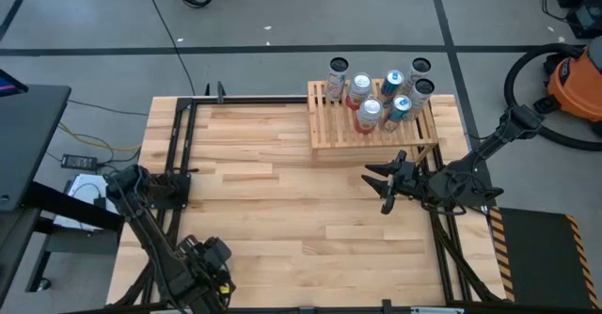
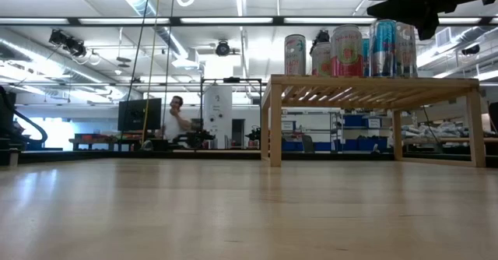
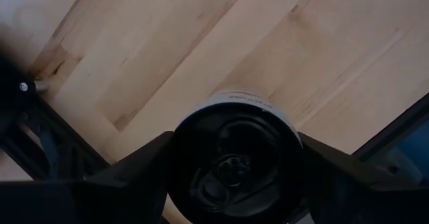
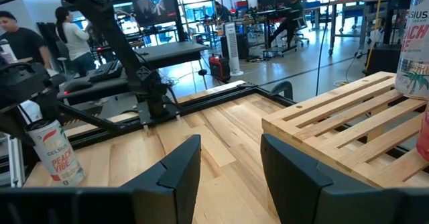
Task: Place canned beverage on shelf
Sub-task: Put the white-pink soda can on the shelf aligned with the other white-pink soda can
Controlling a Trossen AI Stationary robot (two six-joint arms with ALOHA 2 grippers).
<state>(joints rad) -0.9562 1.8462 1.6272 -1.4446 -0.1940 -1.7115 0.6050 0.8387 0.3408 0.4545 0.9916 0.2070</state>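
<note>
A pale can (image 4: 55, 151) with red lettering stands near the table's near left corner. Its dark top (image 3: 233, 158) fills the lower middle of the left wrist view. My left gripper (image 3: 234, 163) comes down over it and is shut on it. In the high view this gripper (image 1: 209, 262) hides the can. The shelf (image 1: 329, 126), a low light-wood slatted rack, stands at the far right with several cans (image 1: 381, 100) upright on its slats. My right gripper (image 1: 386, 187) hovers open and level just before the shelf's near side (image 4: 335, 127), with nothing between its fingers (image 4: 231, 163). My left gripper pinches the can's upper side wall (image 3: 179, 127) between its two fingers (image 3: 134, 174), one on each opposite side. The fingers come from above, pointing steeply down. The can stays about upright, and its bottom (image 4: 67, 179) looks to rest on the table.
Black frame rails (image 1: 179, 145) run along the table's left side and far edge, and one rail (image 3: 40, 143) lies close to the can. Bare wood (image 1: 282, 201) stretches between the can and the shelf. People stand beyond the table (image 4: 67, 36).
</note>
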